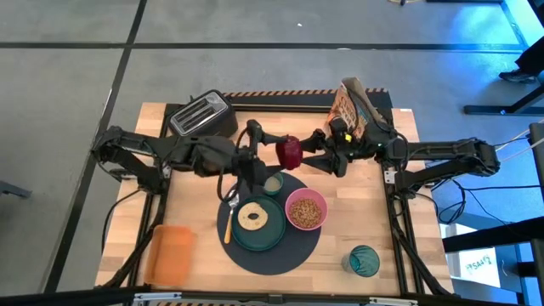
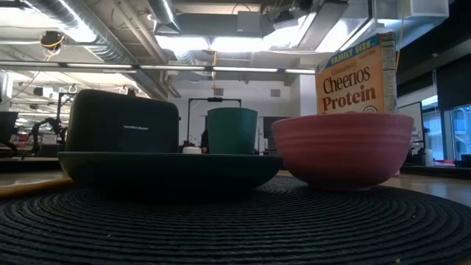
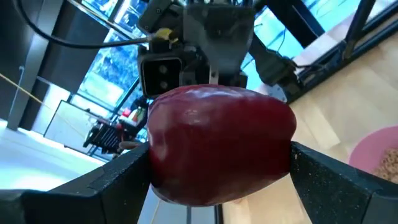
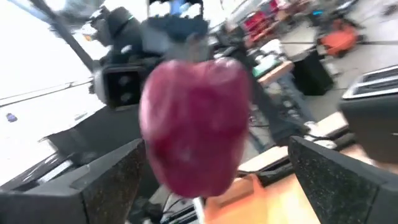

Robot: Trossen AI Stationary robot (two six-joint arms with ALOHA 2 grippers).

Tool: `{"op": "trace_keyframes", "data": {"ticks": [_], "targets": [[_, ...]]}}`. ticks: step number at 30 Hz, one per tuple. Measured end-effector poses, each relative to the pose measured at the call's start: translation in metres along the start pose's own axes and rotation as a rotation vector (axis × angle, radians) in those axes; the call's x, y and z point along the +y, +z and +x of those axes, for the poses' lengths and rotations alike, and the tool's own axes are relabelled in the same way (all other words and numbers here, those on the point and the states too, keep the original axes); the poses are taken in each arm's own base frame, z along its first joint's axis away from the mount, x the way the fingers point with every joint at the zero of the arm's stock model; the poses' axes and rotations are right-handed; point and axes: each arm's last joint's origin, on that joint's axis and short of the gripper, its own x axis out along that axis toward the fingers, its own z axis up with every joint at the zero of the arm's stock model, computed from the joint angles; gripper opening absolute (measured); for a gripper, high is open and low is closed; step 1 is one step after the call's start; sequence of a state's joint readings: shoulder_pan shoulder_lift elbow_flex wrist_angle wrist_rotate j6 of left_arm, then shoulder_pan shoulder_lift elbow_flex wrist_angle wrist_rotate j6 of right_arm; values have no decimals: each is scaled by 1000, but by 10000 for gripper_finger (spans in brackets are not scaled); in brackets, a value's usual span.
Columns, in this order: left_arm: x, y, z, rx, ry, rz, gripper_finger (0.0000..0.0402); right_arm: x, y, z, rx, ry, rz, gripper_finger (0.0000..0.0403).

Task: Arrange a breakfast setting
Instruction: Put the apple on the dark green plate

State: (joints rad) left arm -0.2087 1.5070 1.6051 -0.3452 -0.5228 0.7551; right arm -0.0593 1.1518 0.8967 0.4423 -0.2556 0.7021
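Observation:
A red apple (image 1: 289, 153) hangs in the air above the far edge of the round dark mat (image 1: 293, 248), between my two grippers. My left gripper (image 1: 279, 150) comes from the left and is shut on it. My right gripper (image 1: 309, 157) comes from the right, open, its fingers (image 4: 323, 180) standing on either side of the apple (image 4: 196, 130) with a gap. On the mat stand a teal plate (image 1: 270, 242) with a bagel (image 1: 252, 217), a pink bowl (image 1: 306, 209), a small teal-green cup (image 1: 272, 184) and an orange-handled spoon (image 1: 228, 223). My left gripper pinches the apple by two opposite sides (image 3: 163, 171) between its two fingers (image 3: 118, 186). The fingers lie about level and come from the table's left. The apple is lifted clear of the table.
A teal tumbler (image 1: 364, 260) stands at the near right. A black toaster (image 1: 202, 115) stands at the far left, a cereal box (image 1: 350, 106) at the far right. A flat orange tray (image 1: 172, 253) lies at the near left.

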Motion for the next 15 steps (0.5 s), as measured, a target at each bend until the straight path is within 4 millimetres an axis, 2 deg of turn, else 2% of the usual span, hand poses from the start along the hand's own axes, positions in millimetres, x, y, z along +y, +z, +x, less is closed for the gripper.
{"op": "trace_keyframes", "data": {"ticks": [3,11,15], "targets": [[5,-4,4,-19,-17,-8,340,4,3,-1,-9,58,-12,382],[9,-9,19,-68,-33,-16,340,2,2,0,-17,27,-16,380],[10,-11,23,-72,-33,-19,340,1,2,0,-27,0,-35,357]]}}
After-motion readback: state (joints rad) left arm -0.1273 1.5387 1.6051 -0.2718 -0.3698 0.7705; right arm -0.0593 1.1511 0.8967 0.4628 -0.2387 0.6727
